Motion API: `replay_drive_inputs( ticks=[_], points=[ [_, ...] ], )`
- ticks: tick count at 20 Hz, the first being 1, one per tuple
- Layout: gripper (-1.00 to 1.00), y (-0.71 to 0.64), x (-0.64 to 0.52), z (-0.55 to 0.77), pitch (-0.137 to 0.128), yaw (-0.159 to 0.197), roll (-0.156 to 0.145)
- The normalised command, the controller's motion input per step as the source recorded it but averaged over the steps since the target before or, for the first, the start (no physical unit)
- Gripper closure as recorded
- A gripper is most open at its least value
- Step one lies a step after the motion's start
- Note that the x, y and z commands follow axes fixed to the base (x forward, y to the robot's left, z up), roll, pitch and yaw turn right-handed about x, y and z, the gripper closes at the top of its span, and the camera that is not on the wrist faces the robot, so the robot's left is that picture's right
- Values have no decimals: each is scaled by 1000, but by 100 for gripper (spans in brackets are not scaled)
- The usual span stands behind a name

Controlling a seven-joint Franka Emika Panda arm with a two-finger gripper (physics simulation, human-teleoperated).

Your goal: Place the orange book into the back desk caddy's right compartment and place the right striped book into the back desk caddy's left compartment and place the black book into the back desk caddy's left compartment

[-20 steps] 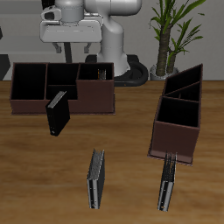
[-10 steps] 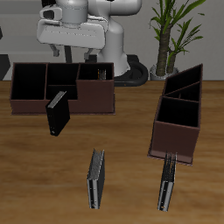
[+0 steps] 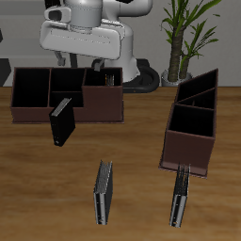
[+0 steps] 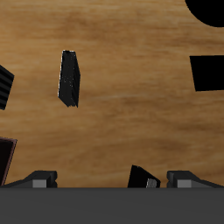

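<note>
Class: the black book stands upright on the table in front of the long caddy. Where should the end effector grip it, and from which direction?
Grip the black book at its top edge, coming straight down from above. It stands upright on its end, leaning slightly, so its thin faces are exposed for the fingers to close across its thickness. The back desk caddy stands close behind it, which likely makes a sideways approach awkward.

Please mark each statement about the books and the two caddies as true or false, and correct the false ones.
1. The black book leans against the back desk caddy. True.
2. Two striped books lie near the table's front edge. True: the right striped book and the other striped book.
3. The black book is inside a compartment. False: it is outside, on the table.
4. The caddy with a slanted divider lies upside down. False: it opens upward.
</note>
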Motion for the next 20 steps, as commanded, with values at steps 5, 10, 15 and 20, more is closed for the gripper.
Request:
replay_drive_inputs(
  ticks=[5, 10, 15, 20],
  points=[
    [-100, 214, 789, -141, -10, -11, -10],
    [-100, 224, 674, -308, -3, 20, -15],
    [-100, -26, 524, -281, -4, 16, 4],
    [-100, -107, 369, -263, -32, 44, 41]
  ],
)
